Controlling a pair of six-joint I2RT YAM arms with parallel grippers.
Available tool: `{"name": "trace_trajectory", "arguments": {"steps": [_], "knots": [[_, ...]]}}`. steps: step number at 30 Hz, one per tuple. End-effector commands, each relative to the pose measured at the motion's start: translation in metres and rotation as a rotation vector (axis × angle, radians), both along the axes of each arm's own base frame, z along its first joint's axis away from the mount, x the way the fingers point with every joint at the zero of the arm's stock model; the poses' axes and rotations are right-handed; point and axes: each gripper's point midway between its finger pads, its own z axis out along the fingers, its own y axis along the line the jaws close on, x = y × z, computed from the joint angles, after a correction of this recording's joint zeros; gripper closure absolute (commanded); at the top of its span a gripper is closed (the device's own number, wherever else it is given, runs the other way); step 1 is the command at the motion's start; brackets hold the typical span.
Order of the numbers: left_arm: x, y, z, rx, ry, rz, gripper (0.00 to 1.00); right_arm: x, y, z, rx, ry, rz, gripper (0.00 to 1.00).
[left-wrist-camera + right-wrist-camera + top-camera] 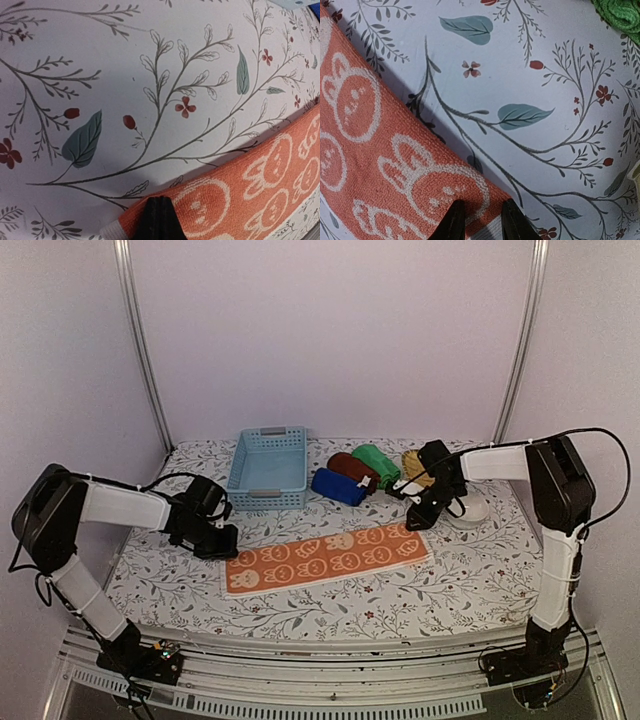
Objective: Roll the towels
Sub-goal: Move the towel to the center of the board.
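An orange towel (330,558) with white rabbit faces lies flat in a long strip across the flowered table cover. My left gripper (225,548) is at its left far corner; in the left wrist view the jaws (159,201) are pressed together on the edge of the orange towel (260,185). My right gripper (415,523) is at the right far corner. Its fingers (482,212) stand a little apart, tips down on the orange towel (380,150) beside its white end band. Rolled dark blue (338,486), maroon (352,469) and green (377,465) towels lie behind.
A light blue basket (268,468) stands at the back, left of the rolled towels. A yellow wicker piece (415,462) and a white round object (468,508) sit close to the right arm. The green roll's edge (620,12) shows in the right wrist view.
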Motion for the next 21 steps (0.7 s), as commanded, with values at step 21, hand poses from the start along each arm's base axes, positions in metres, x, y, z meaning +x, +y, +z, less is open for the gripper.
{"name": "trace_trajectory", "arguments": {"steps": [21], "knots": [[0.002, -0.027, 0.051, -0.071, -0.081, -0.069, 1.00, 0.029, -0.001, 0.040, 0.041, 0.003, -0.150, 0.61]]}}
